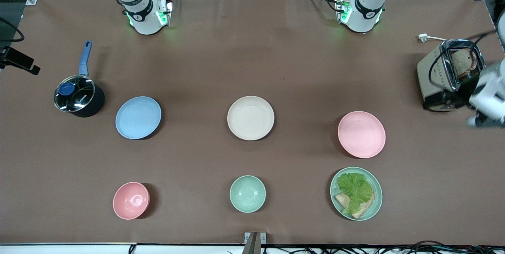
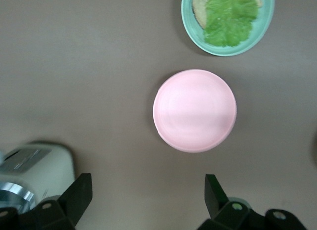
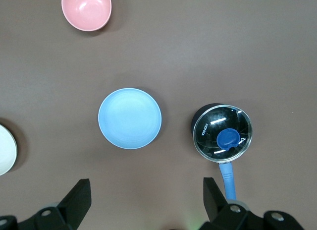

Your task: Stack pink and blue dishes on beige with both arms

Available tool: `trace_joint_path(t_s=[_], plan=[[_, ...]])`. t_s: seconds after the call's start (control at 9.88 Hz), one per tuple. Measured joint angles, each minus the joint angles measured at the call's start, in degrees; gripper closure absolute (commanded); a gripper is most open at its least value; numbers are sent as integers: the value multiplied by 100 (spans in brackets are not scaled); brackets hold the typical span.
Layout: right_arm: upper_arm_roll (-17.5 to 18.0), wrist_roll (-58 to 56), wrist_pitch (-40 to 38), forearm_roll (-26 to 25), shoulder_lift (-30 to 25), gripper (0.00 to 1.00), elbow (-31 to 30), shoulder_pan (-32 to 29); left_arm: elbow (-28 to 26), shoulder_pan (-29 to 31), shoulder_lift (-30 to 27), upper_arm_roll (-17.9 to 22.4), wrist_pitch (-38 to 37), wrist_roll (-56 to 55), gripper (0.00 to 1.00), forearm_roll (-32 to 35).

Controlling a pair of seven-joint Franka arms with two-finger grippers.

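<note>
Nothing stacked yet. Round cream-beige matte plate [image 1: 250, 118] sat bare mid-tabletop. Round light blue matte plate [image 1: 138, 117] lay toward the right arm's end; round pale pink matte plate [image 1: 361, 134] toward the left arm's end. All three well apart. Both lifts left to do. Left gripper [image 2: 147, 194] hung wide open, empty, above pink. Right gripper [image 3: 146, 198] hung wide open, empty, above blue.
</note>
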Motion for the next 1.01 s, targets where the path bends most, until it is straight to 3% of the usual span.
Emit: trace_joint_path(t_s=[0.1, 0.3, 0.41, 0.81, 1.01], plan=[[8, -190, 148, 8, 72, 0, -121, 1, -536, 64, 150, -2, 798, 250, 0, -95], [4, -792, 1223, 14, 365, 0, -882, -2, -1495, 100, 390, -3, 1838, 853, 1, -391], [-9, -1007, 1727, 73, 527, 0, -1321, -8, -1696, 126, 572, -7, 2065, 1125, 9, -555], [-29, -2063, 3529, 396, 1273, 0, -2417, -129, -1850, 344, 1439, -53, 2951, 2280, 51, -1235], [-21, -2620, 4400, 540, 1640, 0, -2873, -130, -1846, 343, 1596, -75, 3048, 2316, 83, -1252]])
